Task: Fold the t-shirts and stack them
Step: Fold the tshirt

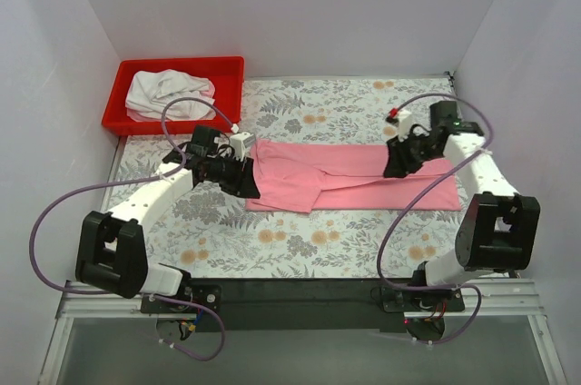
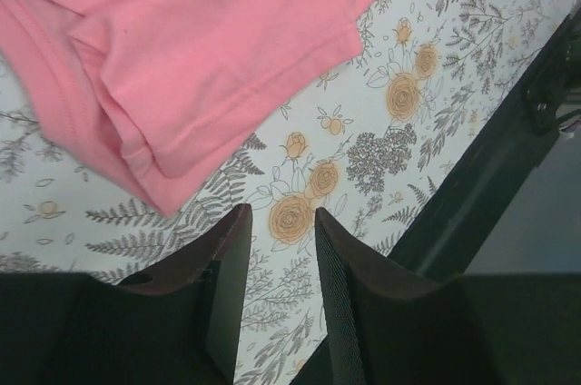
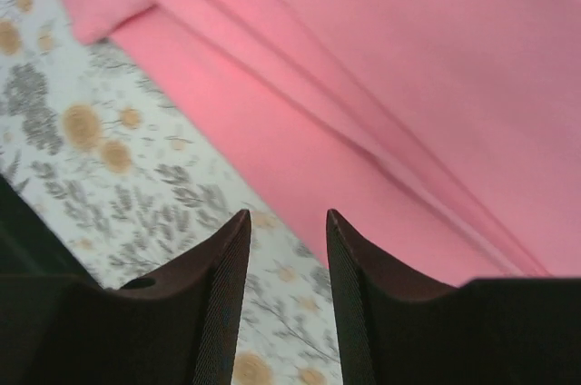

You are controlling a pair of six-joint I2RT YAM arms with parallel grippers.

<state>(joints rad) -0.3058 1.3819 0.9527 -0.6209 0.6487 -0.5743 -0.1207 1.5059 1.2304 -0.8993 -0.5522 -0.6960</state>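
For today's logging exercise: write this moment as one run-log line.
left gripper: open, empty | right gripper: open, empty | pink t-shirt: partly folded, on table | white t-shirt: in red bin

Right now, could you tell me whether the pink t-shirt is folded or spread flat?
Folded lengthwise: the pink t-shirt lies as a long narrow band, with overlapping layers visible along its length.

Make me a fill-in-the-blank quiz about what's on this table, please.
The white t-shirt lies crumpled in the ____ bin.
The folded t-shirt on the flowered table is coloured ____.
The left gripper and right gripper each hold ____.
Missing words: red; pink; nothing.
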